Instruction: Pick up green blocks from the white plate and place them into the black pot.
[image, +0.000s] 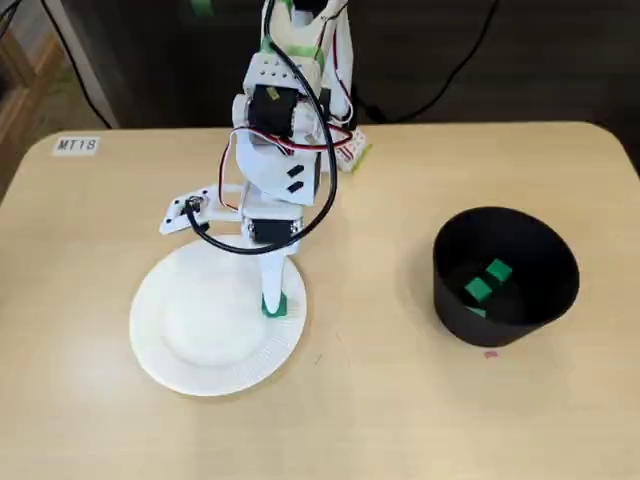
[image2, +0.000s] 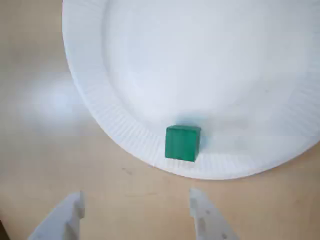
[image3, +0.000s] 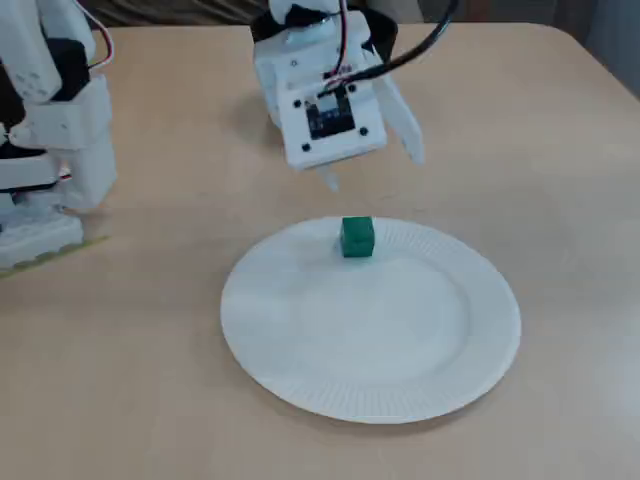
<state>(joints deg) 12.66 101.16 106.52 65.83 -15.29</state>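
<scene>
**One block on the plate, at least two in the pot**

The job looked well along but not finished. In a fixed view the black pot (image: 455, 300) stood on the table (image: 400, 400), well apart from the white plate (image: 160, 350), and held at least two green blocks (image: 498, 271). A third may have lain lower down, but it was too small to tell.

A single green block (image2: 182, 143) sat on the ribbed rim of the plate, at the edge nearest the arm, and no other block showed anywhere on the plate.

The gripper (image2: 136, 196) was spread wide and held nothing. In the wrist view its two white fingertips stood over bare table just short of the plate's edge. The block lay ahead of them, nearer the right-hand finger in that view than the middle of the gap.

What was left, by my reckoning, was the last run: close on this block, lift it, carry it across to the pot and let go. The block sat so near the edge of a light paper plate that a finger might have caught the rim and shifted it.
</scene>
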